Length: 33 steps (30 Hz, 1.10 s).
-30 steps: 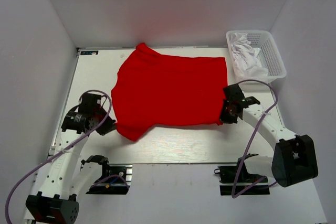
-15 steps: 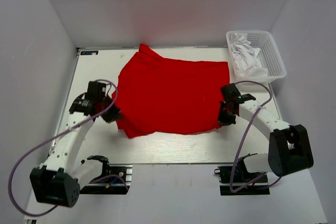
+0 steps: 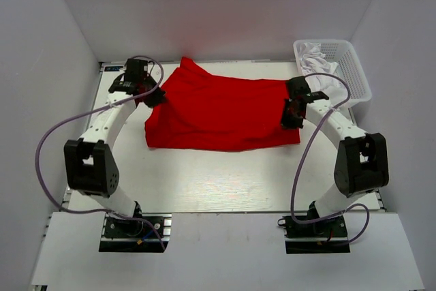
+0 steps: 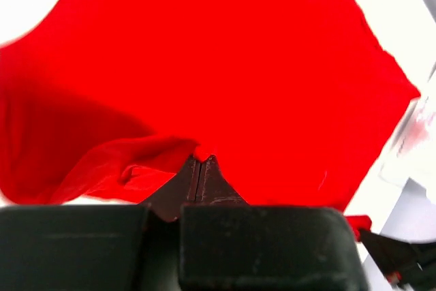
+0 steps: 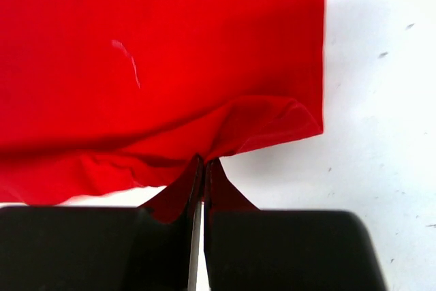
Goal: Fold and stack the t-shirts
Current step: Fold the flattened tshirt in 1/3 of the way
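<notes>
Since the earlier view we have swept the near edge of the bright red cloth t-shirt (image 3: pixel 218 110) toward the far side of the white worktop (image 3: pixel 204 175). It lies crosswise between our left gripper (image 3: pixel 152 95) and right gripper (image 3: pixel 291 116), each clamped on it.

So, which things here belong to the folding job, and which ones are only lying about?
Belonging to the job: red t-shirt; white t-shirts; left pincer and right pincer, both shut on the red t-shirt.
Only lying about: white lattice basket, which holds the white t-shirts; table.
</notes>
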Each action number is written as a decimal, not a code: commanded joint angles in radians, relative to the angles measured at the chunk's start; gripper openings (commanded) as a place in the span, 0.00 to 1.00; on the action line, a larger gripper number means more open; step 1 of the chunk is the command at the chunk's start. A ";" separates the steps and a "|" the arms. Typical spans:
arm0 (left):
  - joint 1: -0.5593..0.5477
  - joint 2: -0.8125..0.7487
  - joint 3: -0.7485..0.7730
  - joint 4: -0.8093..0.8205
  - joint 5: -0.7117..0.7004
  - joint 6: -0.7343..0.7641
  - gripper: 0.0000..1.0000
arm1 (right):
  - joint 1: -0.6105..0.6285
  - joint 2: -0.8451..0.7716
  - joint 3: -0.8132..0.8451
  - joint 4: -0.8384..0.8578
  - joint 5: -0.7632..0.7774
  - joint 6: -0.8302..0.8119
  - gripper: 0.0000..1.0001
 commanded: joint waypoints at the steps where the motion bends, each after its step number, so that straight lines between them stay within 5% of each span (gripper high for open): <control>1: 0.005 0.076 0.104 0.054 -0.031 0.018 0.00 | -0.030 0.038 0.093 -0.023 0.029 -0.019 0.00; 18: 0.005 0.329 0.373 0.135 -0.034 0.216 0.00 | -0.111 0.131 0.139 -0.031 -0.023 0.047 0.00; 33: -0.006 0.526 0.509 0.229 -0.004 0.248 0.00 | -0.140 0.224 0.187 0.005 0.026 0.069 0.05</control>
